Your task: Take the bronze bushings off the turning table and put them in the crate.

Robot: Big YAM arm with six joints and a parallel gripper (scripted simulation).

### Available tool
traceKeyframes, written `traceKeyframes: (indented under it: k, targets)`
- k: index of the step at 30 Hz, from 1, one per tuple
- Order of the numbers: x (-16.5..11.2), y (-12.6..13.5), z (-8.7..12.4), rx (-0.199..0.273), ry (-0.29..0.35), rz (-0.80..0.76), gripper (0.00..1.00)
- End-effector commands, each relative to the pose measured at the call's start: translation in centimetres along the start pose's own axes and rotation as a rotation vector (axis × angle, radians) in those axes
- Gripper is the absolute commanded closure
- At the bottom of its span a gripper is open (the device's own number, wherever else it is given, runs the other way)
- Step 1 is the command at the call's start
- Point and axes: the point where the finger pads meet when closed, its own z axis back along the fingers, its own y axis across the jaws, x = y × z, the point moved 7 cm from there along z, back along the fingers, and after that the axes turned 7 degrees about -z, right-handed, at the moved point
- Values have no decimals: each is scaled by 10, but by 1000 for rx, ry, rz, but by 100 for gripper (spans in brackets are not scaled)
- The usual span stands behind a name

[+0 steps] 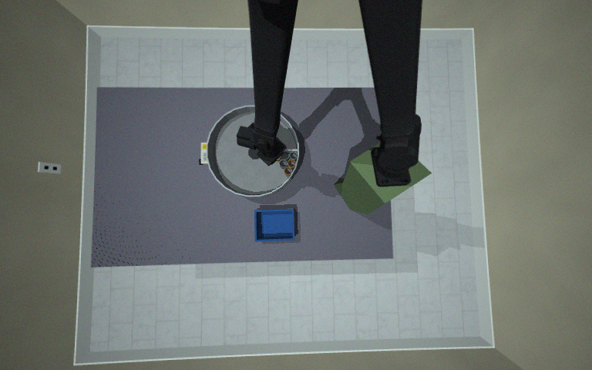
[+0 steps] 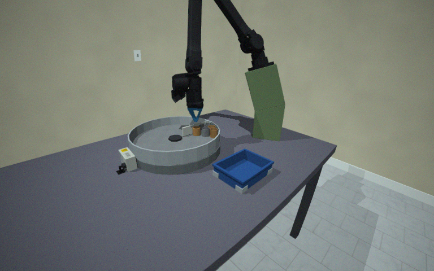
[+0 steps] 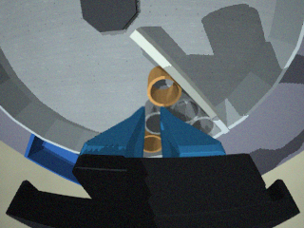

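The grey turning table (image 2: 174, 140) holds a cluster of bushings at its right rim, by a white bar (image 3: 178, 79). Bronze bushings (image 2: 196, 130) (image 2: 213, 131) stand beside a steel bushing (image 2: 205, 131); from above the cluster (image 1: 287, 164) shows next to the wrist. My gripper (image 2: 195, 118) hovers just above the cluster, its blue fingers narrowly apart and empty. In the wrist view, one bronze bushing (image 3: 163, 87) lies just past the fingertips, steel ones (image 3: 190, 114) lie to its right, and more show through the finger gap. The blue crate (image 2: 243, 166) is empty.
The crate (image 1: 274, 223) sits on the table in front of the turning table (image 1: 254, 150). A dark hub (image 2: 174, 137) marks the turning table's centre. A small control box (image 2: 127, 158) stands at its left. The arm's green pedestal (image 2: 265, 102) stands at the back right.
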Motion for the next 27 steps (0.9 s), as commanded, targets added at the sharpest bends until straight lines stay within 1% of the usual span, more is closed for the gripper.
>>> traceKeyframes:
  k: [1, 27]
  targets:
    - [9, 3, 0, 7, -8, 0, 86]
    - [7, 2, -1, 3, -3, 2, 86]
